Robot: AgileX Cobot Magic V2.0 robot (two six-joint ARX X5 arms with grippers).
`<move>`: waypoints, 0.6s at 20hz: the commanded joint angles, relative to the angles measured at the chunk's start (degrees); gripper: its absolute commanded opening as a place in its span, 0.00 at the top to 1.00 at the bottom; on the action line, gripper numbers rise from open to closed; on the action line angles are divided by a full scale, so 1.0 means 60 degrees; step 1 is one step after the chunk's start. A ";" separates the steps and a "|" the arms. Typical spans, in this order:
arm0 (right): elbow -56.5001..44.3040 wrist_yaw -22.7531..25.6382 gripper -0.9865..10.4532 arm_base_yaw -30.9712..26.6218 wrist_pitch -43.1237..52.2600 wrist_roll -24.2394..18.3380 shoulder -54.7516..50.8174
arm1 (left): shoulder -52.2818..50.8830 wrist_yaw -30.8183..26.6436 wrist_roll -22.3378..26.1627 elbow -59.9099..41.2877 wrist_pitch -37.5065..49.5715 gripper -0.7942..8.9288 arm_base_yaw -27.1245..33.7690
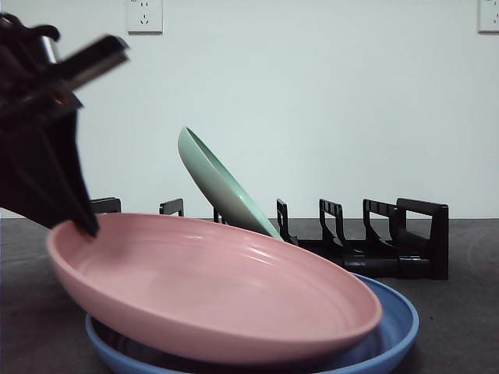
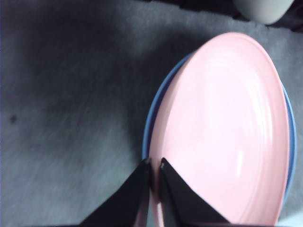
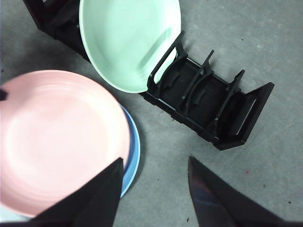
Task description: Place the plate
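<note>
Dark grey tabletop (image 1: 468,312) under a pale wall with a white socket (image 1: 144,15). Front view: the left gripper (image 1: 82,226) enters from the upper side edge and pinches the rim of the pink plate (image 1: 210,288), which is tilted, its gripped edge raised and its far edge resting in the blue plate (image 1: 390,335) beneath it. Behind the pink plate, a green plate (image 1: 222,187) leans in a slot of the black dish rack (image 1: 390,241). Left wrist view: the two jaws are narrowed onto the pink plate's (image 2: 227,132) rim, one on each face; the blue plate (image 2: 154,113) shows as a thin crescent beside it. Right wrist view: the right gripper (image 3: 154,187) hangs above the tabletop beside the blue plate (image 3: 132,156), jaws wide apart and holding nothing; the pink plate (image 3: 61,137) covers most of the blue one, and the green plate (image 3: 128,42) stands in the dish rack (image 3: 213,104), whose other slots hold no plate.
</note>
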 commanded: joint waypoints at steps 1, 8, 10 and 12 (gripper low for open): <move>0.0226 0.0040 0.72 0.0087 0.0025 -0.0036 0.0062 | 0.0433 -0.0022 -0.0153 0.0058 0.0415 0.90 -0.0146; 0.0226 0.0040 0.72 0.0087 -0.0102 -0.0018 0.0062 | 0.1129 -0.0022 -0.0069 0.0058 0.0623 0.89 -0.0444; 0.0226 0.0040 0.72 0.0091 -0.0157 0.0102 0.0062 | 0.1129 -0.0022 -0.0004 0.0058 0.0579 0.83 -0.0452; 0.0226 0.0040 0.72 0.0091 -0.0186 0.0146 0.0062 | 0.1129 -0.0022 0.0040 0.0058 0.0528 0.78 -0.0452</move>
